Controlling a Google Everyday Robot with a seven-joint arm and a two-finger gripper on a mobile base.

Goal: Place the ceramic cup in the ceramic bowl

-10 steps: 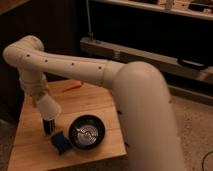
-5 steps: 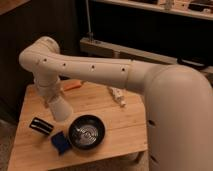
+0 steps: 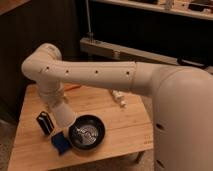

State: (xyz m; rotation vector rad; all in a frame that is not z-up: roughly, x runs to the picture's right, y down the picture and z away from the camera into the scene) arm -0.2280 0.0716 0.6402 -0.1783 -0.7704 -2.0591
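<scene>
Desk (image 3: 127, 131), wooden, items left to right.
1. Black box with white stripe (image 3: 44, 121), upright.
2. Blue square piece (image 3: 60, 143), flat, just beside the bowl.
3. Claw (image 3: 75, 126), pressed together, high above the desk; nothing seen held.
4. Ceramic bowl (image 3: 101, 131), black with a silvery inside.
5. Long, narrow item, white, on the desk, apart from the bowl.

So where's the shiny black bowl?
Camera view, lower left: the round black ceramic bowl sits on the wooden table beside the flat blue square, the gripper high above the table.
</scene>
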